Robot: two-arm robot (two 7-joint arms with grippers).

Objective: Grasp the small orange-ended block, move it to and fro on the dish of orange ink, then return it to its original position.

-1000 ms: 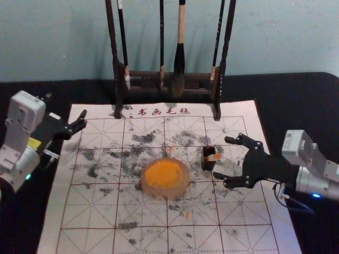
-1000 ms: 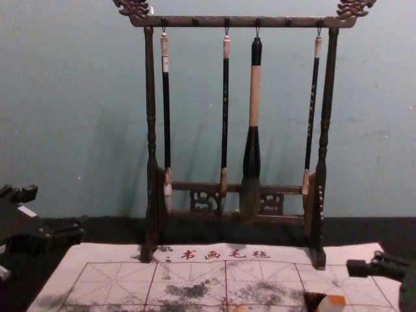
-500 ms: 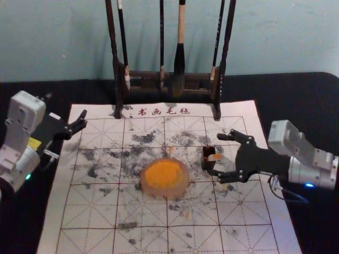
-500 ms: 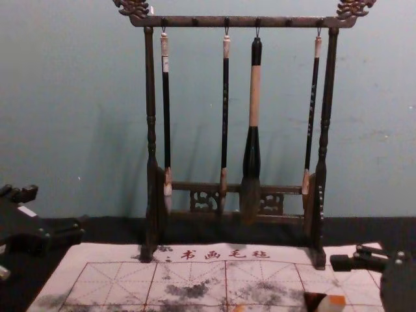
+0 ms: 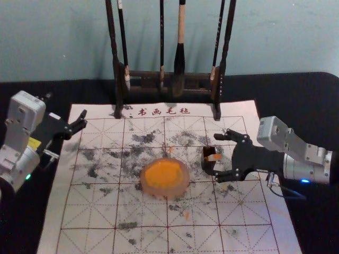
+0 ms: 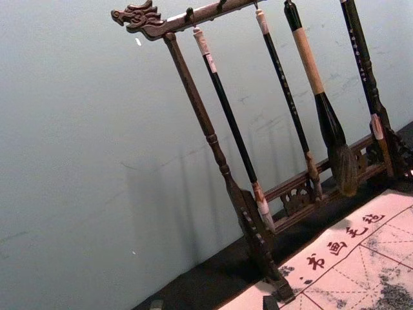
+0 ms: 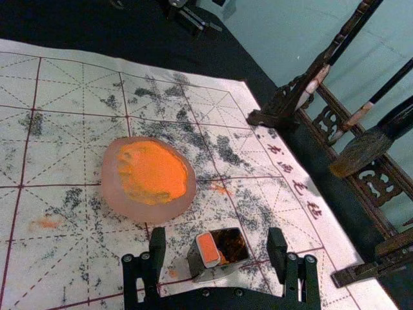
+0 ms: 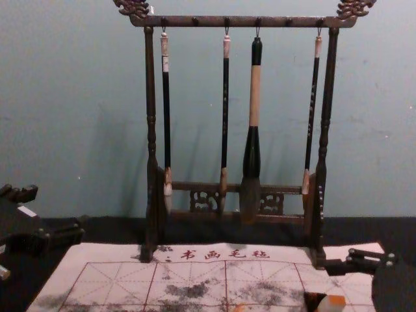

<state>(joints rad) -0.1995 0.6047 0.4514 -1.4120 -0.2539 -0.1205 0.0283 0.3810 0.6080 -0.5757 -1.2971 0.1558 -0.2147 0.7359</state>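
Right of the middle of the head view, we see the small orange-ended block (image 5: 213, 157) lying on the marked mat (image 5: 243, 211), in the gap of our right claw (image 5: 212, 153), whose fingers are spread wide. The right wrist view shows us a bit of space on both sides of the block, so nothing is held, and the dish of orange ink (image 5: 184, 185) sits near it, by the picture's middle. Our left claw (image 5: 67, 105) rests at the upper left, its fingers apart too.
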